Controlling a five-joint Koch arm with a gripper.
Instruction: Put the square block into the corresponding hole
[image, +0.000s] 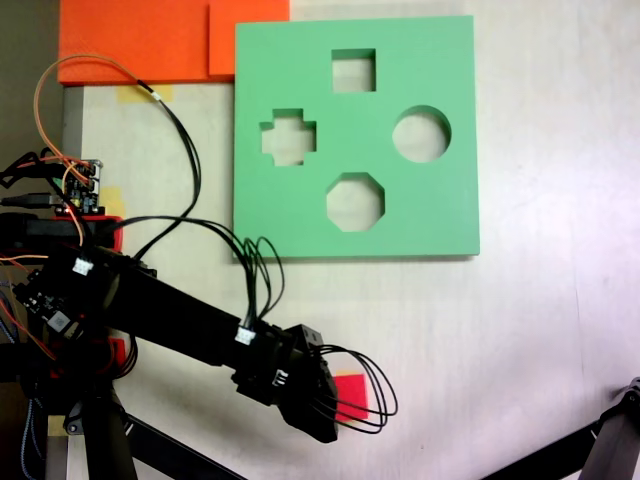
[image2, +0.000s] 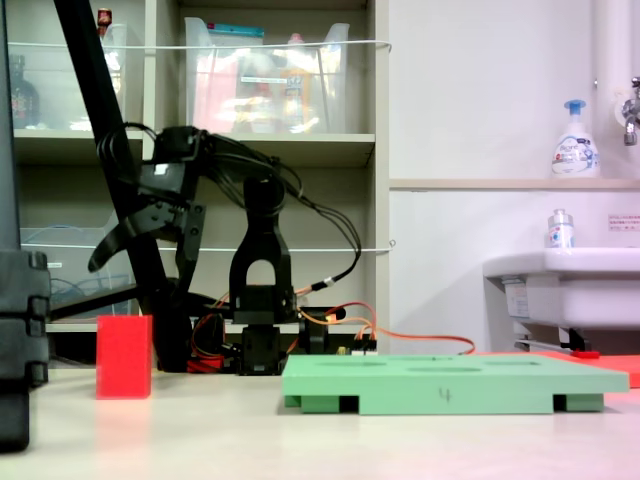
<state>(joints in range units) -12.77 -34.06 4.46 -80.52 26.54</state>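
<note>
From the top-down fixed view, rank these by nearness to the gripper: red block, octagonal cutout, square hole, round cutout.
1. Red block: right beside the gripper, partly under it.
2. Octagonal cutout: lower middle of the green board.
3. Round cutout: board's right side.
4. Square hole: top of the board, farthest.

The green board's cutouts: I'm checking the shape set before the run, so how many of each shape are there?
Cutouts in the green foam board, seen from above:
Square hole: 1
Cross-shaped cutout: 1
Round cutout: 1
Octagonal cutout: 1
Total: 4
</note>
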